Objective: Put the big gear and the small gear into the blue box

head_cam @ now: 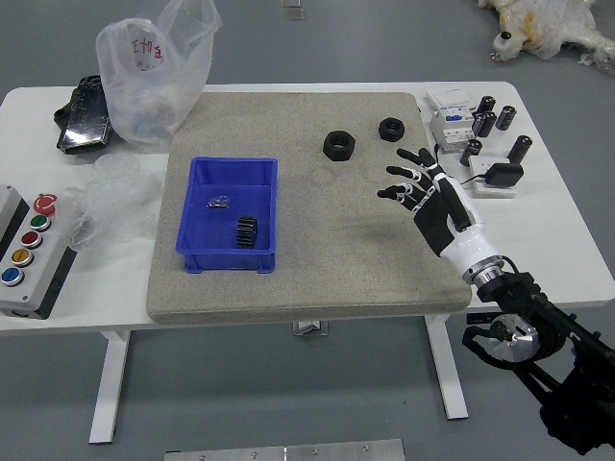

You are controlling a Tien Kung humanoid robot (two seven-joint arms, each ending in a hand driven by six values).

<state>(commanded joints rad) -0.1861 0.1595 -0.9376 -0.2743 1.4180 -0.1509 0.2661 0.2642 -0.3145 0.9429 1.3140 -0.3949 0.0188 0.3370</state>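
Note:
My right hand (411, 182) is over the right part of the mat, its fingers spread and holding nothing. Beyond its fingertips, a black ring-like part (391, 129) lies near the mat's far right corner, and a slightly larger one (338, 145) lies to its left; neither is touched. The blue box (183, 216) stands on the left part of the mat. Inside it are a black toothed gear (247, 231) at the near right and a small metallic piece (219, 202) at the left.
A beige mat (336, 250) covers the table's middle. To the left are a button panel (34, 254), clear plastic bags (159, 72) and a black packet (86, 116). White devices (452, 129) and black cylinders (520, 148) stand at the right.

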